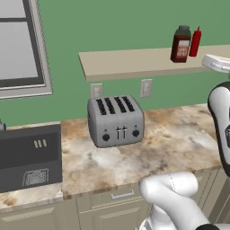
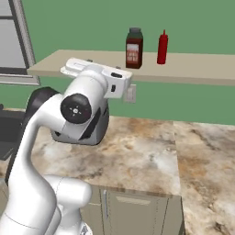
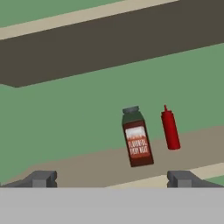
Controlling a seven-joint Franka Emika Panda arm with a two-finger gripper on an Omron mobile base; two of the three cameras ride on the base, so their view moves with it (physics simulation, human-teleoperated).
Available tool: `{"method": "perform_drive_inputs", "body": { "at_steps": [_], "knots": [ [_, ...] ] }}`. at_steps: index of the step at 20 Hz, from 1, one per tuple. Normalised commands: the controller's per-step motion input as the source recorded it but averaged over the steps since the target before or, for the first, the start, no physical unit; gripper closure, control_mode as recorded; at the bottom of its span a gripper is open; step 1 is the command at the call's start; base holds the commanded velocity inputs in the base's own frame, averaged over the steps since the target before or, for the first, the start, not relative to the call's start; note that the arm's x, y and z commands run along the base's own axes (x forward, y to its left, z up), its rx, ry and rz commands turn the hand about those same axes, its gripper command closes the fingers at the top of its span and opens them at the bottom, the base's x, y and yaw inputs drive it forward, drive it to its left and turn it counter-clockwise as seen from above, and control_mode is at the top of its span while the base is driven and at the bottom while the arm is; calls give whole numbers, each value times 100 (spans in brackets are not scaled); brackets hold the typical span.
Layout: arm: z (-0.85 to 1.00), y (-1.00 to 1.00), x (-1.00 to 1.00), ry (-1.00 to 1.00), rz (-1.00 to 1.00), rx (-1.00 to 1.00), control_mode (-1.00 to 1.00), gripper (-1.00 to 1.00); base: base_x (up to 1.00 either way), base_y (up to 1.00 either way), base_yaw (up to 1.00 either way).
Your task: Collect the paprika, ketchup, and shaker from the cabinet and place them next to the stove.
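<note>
Left base view: toaster point(image 1: 116, 120) on the table point(image 1: 179, 143); paprika point(image 1: 181, 44) and ketchup point(image 1: 195, 42) upright on the cabinet point(image 1: 130, 63).

Right base view: same pair, side by side.

Hand view: claw point(image 3: 112, 179) spread wide, empty; paprika ahead between the fingertips point(image 3: 40, 178), ketchup just right.

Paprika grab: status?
Gripper open, empty, short of the shelf. Paprika and ketchup upright, side by side, apart. Nothing between gripper and jar.
</note>
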Motion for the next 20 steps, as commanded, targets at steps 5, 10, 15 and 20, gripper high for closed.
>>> {"method": "perform_drive_inputs", "body": {
  "at_steps": [5, 10, 15, 20],
  "knots": [
    [1, 0, 10, 0, 0, 0, -100, -100, 0, 0, 0],
    [7, -20, 23, 6, -1, -1, -100, -100, 0, 0, 0],
    [22, -21, 27, 1, -4, -12, -100, -100, 0, 0, 0],
    [23, -11, 31, 0, 0, -12, -100, -100, 0, 0, 0]
  ]
}}
